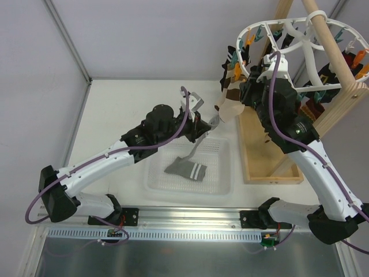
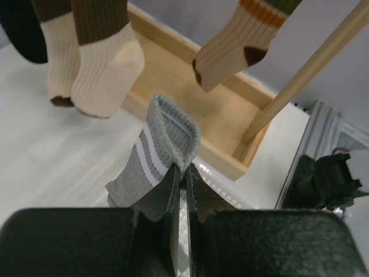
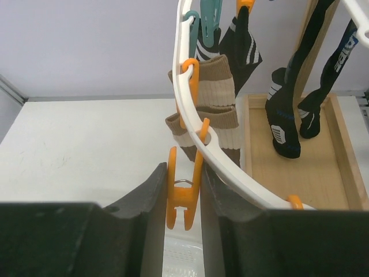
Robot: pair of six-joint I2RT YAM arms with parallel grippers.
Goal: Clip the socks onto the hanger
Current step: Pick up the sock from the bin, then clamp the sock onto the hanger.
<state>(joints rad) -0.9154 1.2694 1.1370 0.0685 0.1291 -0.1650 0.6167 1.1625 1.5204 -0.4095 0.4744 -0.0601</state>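
Hanger (image 3: 228, 170), hung on a wooden frame (image 1: 271, 167) at the right rear of the table, is shown with other socks clipped to it. Clear tray (image 1: 222, 186) is seen in front of the arms, with one grey sock (image 1: 187, 169) lying flat in it. The second sock (image 2: 155, 150) is held over the tray's rear edge, its cuff pinched in the tightly closed left gripper (image 2: 180, 173). An orange clip (image 3: 183, 202) under the hanger's rim is clamped between the fingers of the right gripper (image 3: 183, 173).

Grey socks (image 1: 187, 168), white hanger (image 3: 239, 182), bright clips (image 3: 183, 196).
The socks have two white stripes near the cuff; the clips are orange and teal; one hanging sock (image 2: 106, 75) is beige with a brown band; the black socks (image 3: 285, 121) bear white marks; the tabletop (image 1: 115, 115) is white.
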